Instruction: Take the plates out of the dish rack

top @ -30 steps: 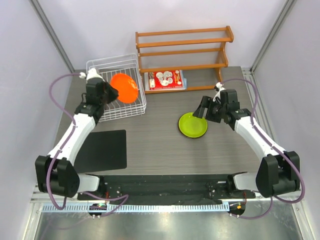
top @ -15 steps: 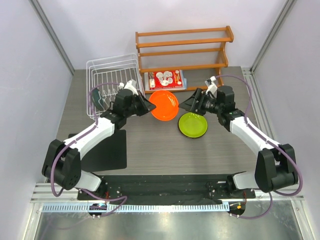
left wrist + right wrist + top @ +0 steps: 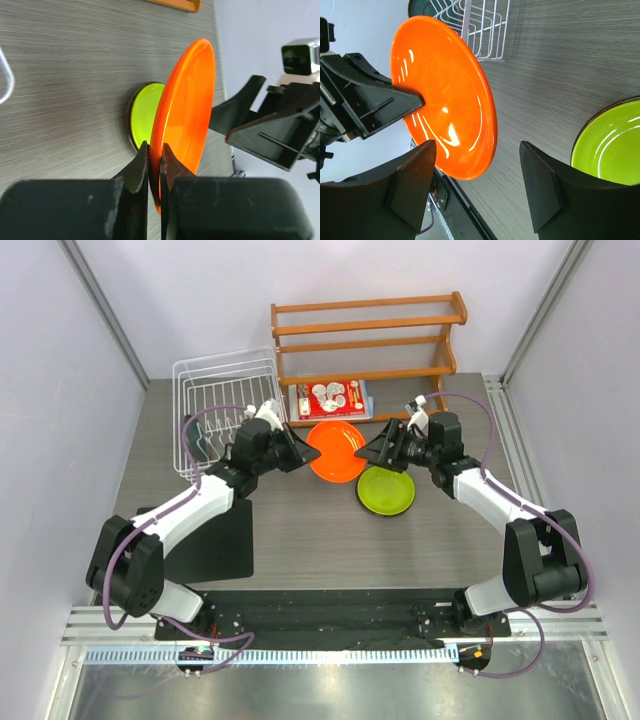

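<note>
My left gripper (image 3: 302,452) is shut on the rim of the orange plate (image 3: 337,450) and holds it on edge above the table's middle; the left wrist view shows the jaws (image 3: 155,159) pinching the plate (image 3: 187,105). My right gripper (image 3: 377,451) is open right beside the plate's other side. In the right wrist view the orange plate's (image 3: 440,95) lower rim sits between my open fingers (image 3: 415,185). The lime green plate (image 3: 386,490) lies flat on the table. The white dish rack (image 3: 228,400) stands at back left, with a dark teal plate's edge (image 3: 422,6) behind its bars. The dark red plate lies under the lime green plate, its rim showing.
An orange-brown wooden shelf (image 3: 368,335) stands at the back, with a red-and-white packet (image 3: 331,398) lying at its foot. A black mat (image 3: 205,540) lies at the front left.
My left gripper carried the orange plate from the rack rightward to the table's middle. My right gripper left the lime green plate and moved left up to the orange plate.
</note>
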Robot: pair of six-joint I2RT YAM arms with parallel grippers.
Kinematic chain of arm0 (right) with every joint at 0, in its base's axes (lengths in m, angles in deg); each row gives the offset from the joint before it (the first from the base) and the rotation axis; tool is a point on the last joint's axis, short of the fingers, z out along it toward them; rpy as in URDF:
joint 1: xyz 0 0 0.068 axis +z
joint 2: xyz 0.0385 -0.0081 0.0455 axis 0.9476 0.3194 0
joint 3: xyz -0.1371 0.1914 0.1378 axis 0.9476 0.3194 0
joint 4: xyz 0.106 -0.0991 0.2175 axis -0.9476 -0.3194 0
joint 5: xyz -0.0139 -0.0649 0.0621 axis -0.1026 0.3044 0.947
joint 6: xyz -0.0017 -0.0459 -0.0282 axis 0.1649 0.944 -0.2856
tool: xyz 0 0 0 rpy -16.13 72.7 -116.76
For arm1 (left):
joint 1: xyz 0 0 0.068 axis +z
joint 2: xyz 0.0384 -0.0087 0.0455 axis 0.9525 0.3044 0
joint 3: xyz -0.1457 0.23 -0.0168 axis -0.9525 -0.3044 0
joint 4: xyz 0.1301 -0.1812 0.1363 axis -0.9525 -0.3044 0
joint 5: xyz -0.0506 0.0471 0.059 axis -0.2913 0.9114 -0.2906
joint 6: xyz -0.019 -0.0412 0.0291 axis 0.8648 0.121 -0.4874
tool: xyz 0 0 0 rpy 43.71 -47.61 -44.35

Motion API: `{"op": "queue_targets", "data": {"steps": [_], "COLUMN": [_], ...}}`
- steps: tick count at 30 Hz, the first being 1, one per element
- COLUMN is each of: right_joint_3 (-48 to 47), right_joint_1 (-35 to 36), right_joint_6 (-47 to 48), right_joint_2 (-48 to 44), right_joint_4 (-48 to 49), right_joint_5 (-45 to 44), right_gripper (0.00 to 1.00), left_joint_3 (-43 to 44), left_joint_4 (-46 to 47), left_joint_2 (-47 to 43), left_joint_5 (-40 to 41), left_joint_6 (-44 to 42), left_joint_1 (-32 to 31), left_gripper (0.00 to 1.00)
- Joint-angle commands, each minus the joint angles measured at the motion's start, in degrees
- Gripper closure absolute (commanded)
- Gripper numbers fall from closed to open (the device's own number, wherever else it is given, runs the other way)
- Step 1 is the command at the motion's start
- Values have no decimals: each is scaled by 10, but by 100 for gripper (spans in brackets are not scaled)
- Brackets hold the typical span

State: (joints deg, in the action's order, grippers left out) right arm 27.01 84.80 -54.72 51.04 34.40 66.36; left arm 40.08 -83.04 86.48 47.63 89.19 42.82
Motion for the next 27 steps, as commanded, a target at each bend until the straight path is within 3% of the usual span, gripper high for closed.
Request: {"op": "queue_targets", "data": {"steps": [1, 4, 6, 8, 12, 15, 18, 23, 27], "right_joint_3": [-7, -6, -6, -1, 8, 0, -2, 26, 42], "right_joint_1": [5, 5, 5, 5, 0, -13, -43, -80, -82], "right_joint_6": [-11, -13, -12, -12, 7, 52, 91, 122, 131], "right_joint_2": [14, 25, 28, 33, 14, -13, -35, -55, -55], "right_joint_4": [47, 62, 66, 72, 47, -47, -141, -212, -226], "right_joint_5": [18, 25, 25, 25, -9, -92, -159, -203, -230], "right_gripper": [28, 39, 62, 99, 99, 99, 99, 99, 99], "left_joint_3": [22, 25, 25, 25, 22, 26, 35, 44, 59], "left_joint_4": [56, 62, 66, 67, 62, 14, -63, -163, -206], "left_joint_2": [-4, 4, 8, 8, 4, -5, -26, -78, -96], "left_joint_5": [-22, -23, -23, -23, -14, 34, 129, 325, 465], "left_joint_6": [17, 18, 19, 19, 6, -29, -82, -163, -229], "left_joint_1": [-15, -26, -31, -32, -32, -32, -32, -32, -30], "left_gripper": [100, 100, 100, 100, 96, 45, 22, 1, 1]}}
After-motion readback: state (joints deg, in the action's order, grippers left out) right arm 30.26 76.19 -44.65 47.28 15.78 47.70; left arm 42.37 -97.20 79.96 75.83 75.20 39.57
